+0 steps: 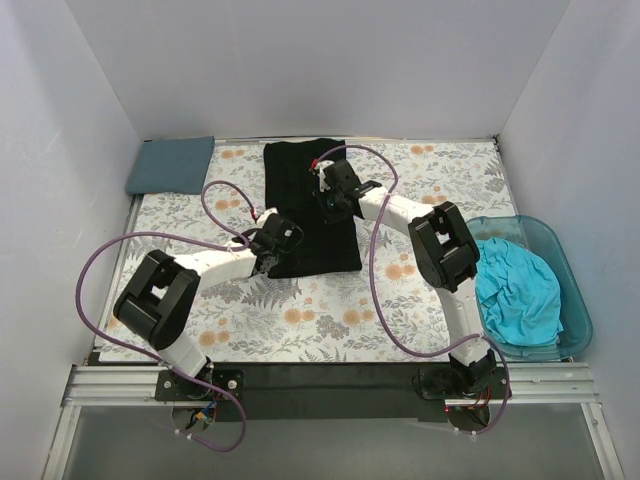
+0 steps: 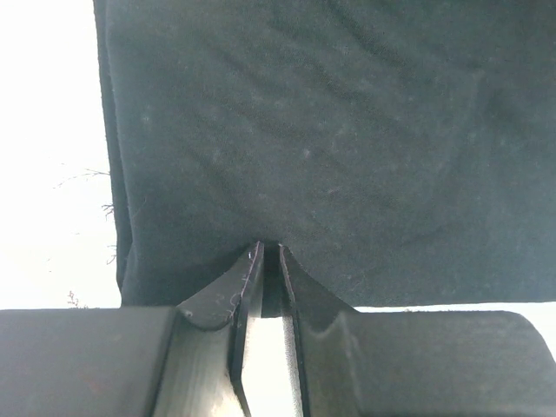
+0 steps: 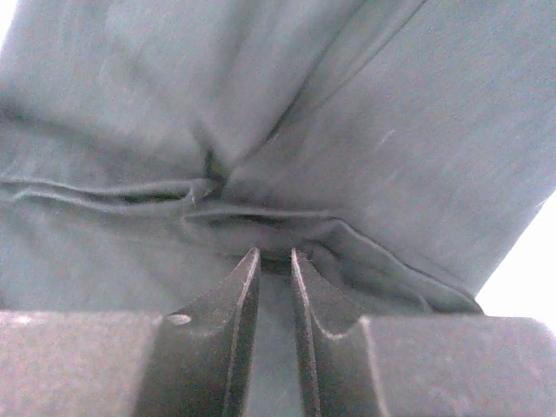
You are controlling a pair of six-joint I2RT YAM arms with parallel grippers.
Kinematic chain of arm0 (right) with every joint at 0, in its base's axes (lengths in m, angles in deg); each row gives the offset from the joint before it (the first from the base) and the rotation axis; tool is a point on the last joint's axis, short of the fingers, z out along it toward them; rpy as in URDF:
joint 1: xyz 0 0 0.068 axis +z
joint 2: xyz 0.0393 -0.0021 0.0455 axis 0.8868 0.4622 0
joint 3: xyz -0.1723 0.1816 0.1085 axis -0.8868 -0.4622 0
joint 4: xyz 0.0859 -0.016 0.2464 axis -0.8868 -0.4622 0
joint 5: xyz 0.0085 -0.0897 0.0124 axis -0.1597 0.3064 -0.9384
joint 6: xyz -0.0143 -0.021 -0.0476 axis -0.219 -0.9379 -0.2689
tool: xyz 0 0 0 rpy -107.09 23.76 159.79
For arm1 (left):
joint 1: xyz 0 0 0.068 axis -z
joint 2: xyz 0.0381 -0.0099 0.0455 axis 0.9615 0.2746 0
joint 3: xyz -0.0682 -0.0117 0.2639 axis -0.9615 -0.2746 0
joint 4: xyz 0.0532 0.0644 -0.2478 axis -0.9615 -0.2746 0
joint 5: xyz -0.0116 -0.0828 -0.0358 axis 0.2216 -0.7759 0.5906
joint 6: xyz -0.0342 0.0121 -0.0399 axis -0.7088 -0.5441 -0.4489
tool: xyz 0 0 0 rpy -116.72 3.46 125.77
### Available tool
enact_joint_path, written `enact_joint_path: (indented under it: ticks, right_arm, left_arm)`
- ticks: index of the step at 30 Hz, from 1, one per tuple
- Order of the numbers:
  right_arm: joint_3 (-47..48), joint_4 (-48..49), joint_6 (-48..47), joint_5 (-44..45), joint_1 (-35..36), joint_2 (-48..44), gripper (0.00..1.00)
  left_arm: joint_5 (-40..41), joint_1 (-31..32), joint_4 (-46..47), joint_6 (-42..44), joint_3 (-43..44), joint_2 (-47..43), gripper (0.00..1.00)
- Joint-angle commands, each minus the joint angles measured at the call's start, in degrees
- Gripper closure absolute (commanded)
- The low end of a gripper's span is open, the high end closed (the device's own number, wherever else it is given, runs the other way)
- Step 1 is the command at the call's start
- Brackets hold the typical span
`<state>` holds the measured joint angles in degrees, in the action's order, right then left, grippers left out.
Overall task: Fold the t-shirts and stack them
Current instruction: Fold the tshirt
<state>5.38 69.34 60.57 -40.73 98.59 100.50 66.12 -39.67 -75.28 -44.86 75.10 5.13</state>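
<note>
The black t-shirt (image 1: 305, 185) lies as a long folded strip on the middle of the table. My left gripper (image 1: 281, 240) is at its near left edge, with the jaws shut on the hem of the black cloth (image 2: 347, 156), as the left wrist view (image 2: 270, 248) shows. My right gripper (image 1: 332, 198) is over the middle of the strip, opening around a pinched ridge of the black cloth (image 3: 261, 104); wrinkles radiate from its tips (image 3: 275, 254). The slate blue-grey t-shirt (image 1: 170, 165) lies folded at the far left corner. The turquoise t-shirt (image 1: 515, 290) is bunched inside the tub.
The translucent teal tub (image 1: 577, 300) stands at the right edge of the table. The floral table cloth (image 1: 330, 320) covers the table. White walls close in the left, far and right sides. Purple cables loop over both arms.
</note>
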Motion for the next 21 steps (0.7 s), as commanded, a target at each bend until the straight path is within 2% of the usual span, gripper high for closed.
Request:
enact_joint_path:
  ticks: [1, 5, 9, 13, 17, 21]
  right_arm:
    - [6.7, 2.1, -2.2, 1.6, -1.8, 1.7, 0.75]
    - [10.3, 2.1, -3.0, 1.6, -2.9, 0.7, 0.69]
    - [7.1, 2.1, -2.3, -0.3, -3.1, -4.7, 0.64]
    - [-2.0, 2.1, 0.0, -4.9, -3.1, -11.7, 0.61]
    - [-15.4, 2.1, 3.5, -13.9, -3.1, -19.8, 0.61]
    - [-24.2, 2.1, 6.2, -19.8, -3.1, -23.6, 0.61]
  left_arm:
    - [-0.9, 0.1, -4.3, -0.2, -2.9, -0.3, 0.85]
    - [-1.1, 0.1, -4.7, -0.8, -3.8, -2.1, 0.84]
    - [-0.9, 0.1, -5.0, -1.0, -4.0, -2.5, 0.83]
    - [-0.9, 0.0, -5.2, -1.0, -4.0, -2.5, 0.82]
    - [-0.9, 0.1, -6.4, -1.1, -4.3, -3.7, 0.81]
    - [-1.2, 0.1, -7.6, -1.8, -5.2, -5.2, 0.8]
